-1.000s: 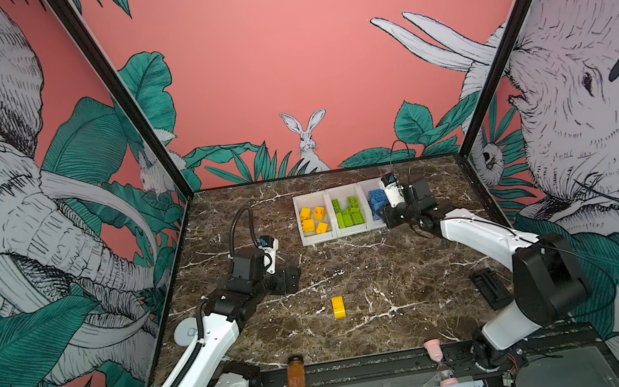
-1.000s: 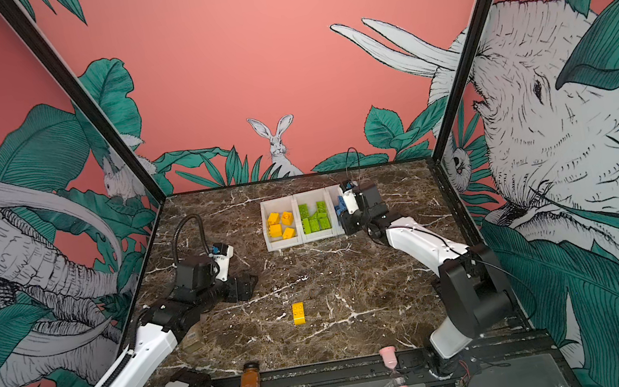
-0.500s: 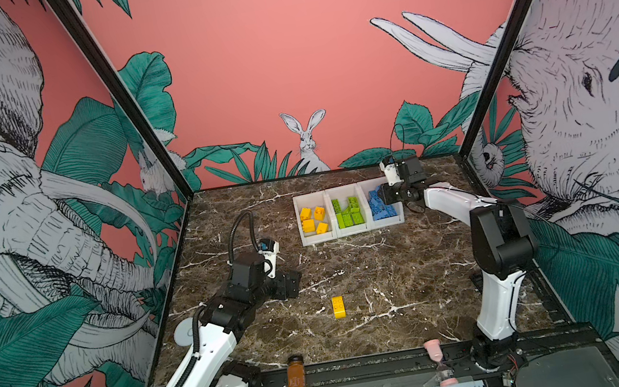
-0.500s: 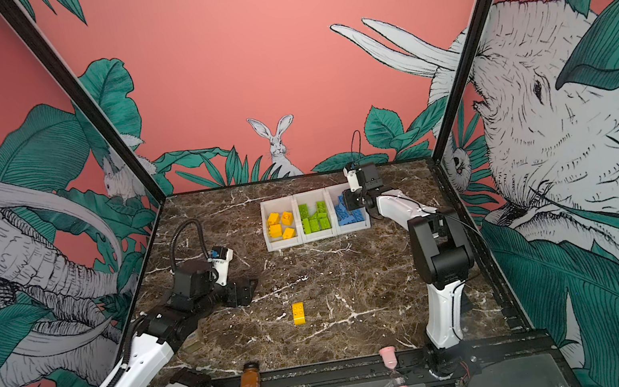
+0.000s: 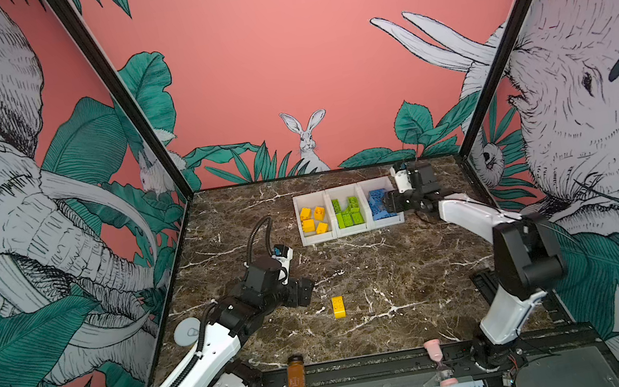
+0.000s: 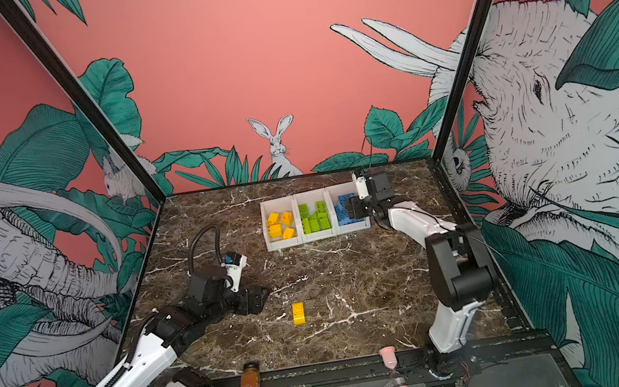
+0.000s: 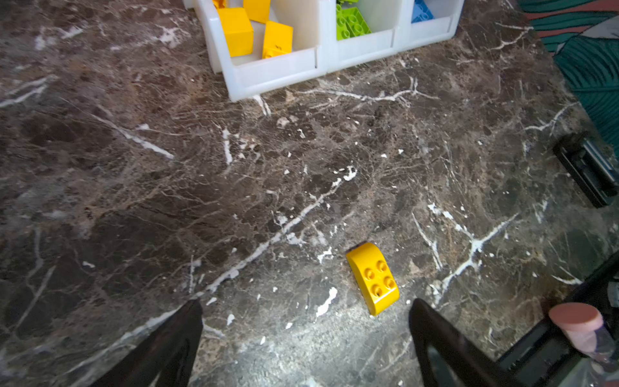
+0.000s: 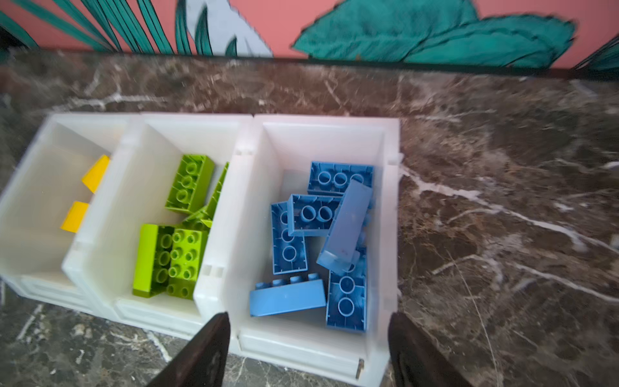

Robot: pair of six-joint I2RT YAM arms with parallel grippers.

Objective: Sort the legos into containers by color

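Observation:
Three joined white containers (image 5: 319, 238) (image 6: 284, 244) stand at the back of the marble table. Yellow legos (image 5: 314, 219) fill the left bin, green legos (image 5: 349, 213) the middle, blue legos (image 5: 379, 204) the right. My right gripper (image 5: 389, 205) (image 8: 308, 316) hovers open over the blue bin's front lip (image 8: 301, 351), holding nothing. One blue brick (image 8: 348, 228) leans tilted on the heap. A single yellow lego (image 5: 338, 307) (image 7: 373, 278) lies studs up on the table. My left gripper (image 5: 302, 292) (image 7: 305, 305) is open just left of it, apart from it.
An orange bottle (image 5: 297, 379) and a pink hourglass (image 5: 437, 359) stand on the front rail. A white disc (image 5: 187, 331) lies by the left wall. A black block (image 5: 482, 285) (image 7: 586, 167) sits near the right edge.
The right gripper's jaws have opened above the blue bin. The right arm's elbow has swung. The left gripper has moved a little right, toward the loose yellow brick.

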